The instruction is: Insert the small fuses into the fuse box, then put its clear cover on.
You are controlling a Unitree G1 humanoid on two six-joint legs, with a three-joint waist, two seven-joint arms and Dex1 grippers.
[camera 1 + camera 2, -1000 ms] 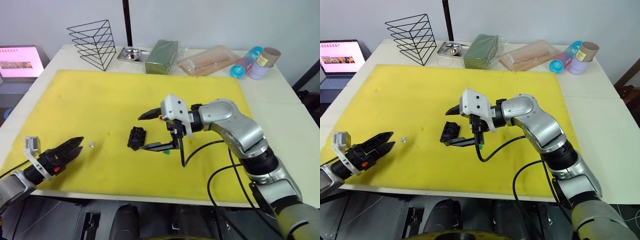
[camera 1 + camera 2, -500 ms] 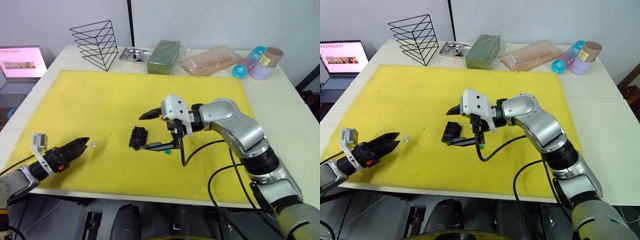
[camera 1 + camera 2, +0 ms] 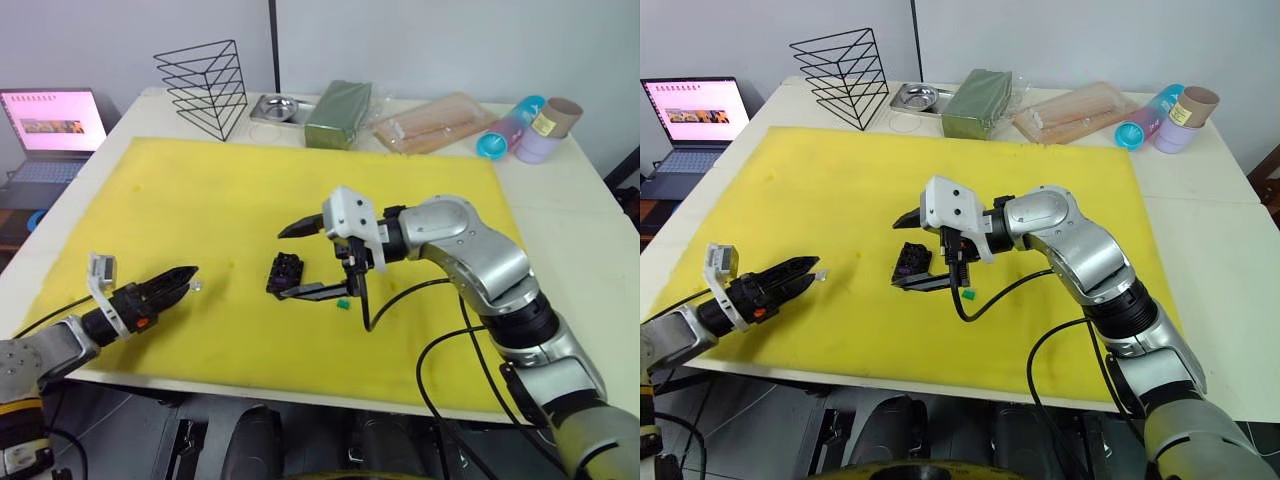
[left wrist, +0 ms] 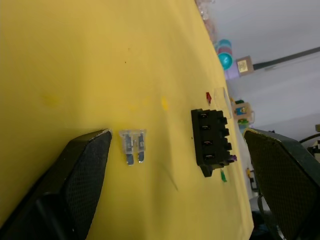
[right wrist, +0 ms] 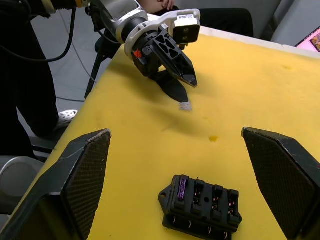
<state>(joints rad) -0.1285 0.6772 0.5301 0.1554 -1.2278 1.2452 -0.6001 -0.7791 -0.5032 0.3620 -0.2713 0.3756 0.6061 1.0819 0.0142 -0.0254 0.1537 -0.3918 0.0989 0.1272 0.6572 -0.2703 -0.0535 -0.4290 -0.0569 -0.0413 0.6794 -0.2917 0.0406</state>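
Note:
The black fuse box (image 3: 286, 272) lies mid-mat, with a purple fuse (image 5: 181, 187) seated in an end slot. My right gripper (image 3: 282, 265) is open wide, both fingers in the air near the box. A green fuse (image 3: 342, 302) lies just right of the box. A small red fuse (image 4: 208, 96) lies on the mat beyond the box. The pale fuse (image 4: 133, 146) lies flat on the mat to the left. My left gripper (image 3: 188, 277) is open, its tips right at the pale fuse, which sits beside one finger (image 4: 85, 170).
Everything rests on a yellow foam mat (image 3: 200, 190). Along the table's back edge stand a wire rack (image 3: 205, 85), a steel dish (image 3: 272, 107), a green pack (image 3: 338, 100), a clear bag of sticks (image 3: 432, 120) and cups (image 3: 510, 125). A laptop (image 3: 45, 125) sits far left.
My left gripper has advanced across the mat until its tips reach the pale fuse. The right gripper stays over the fuse box. The camera has shifted slightly.

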